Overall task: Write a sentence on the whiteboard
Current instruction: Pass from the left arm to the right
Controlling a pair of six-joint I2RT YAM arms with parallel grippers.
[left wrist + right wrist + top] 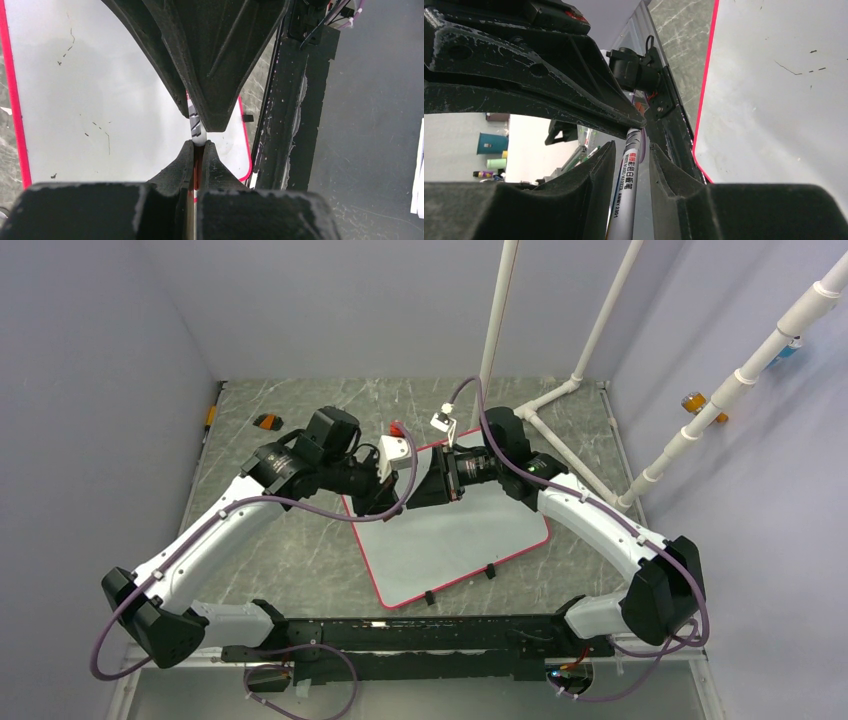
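Only wristward: marker (pixel 624 200) lettering.

We see white arm shells, black joints, purple cables; behind left gripper (pixel 385 502) and right gripper (pixel 422 490), white camera mounts.

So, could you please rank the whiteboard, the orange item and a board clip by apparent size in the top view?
1. whiteboard, by far the largest.
2. orange item.
3. board clip, slightly smaller-looking, although it lies nearer the camera.
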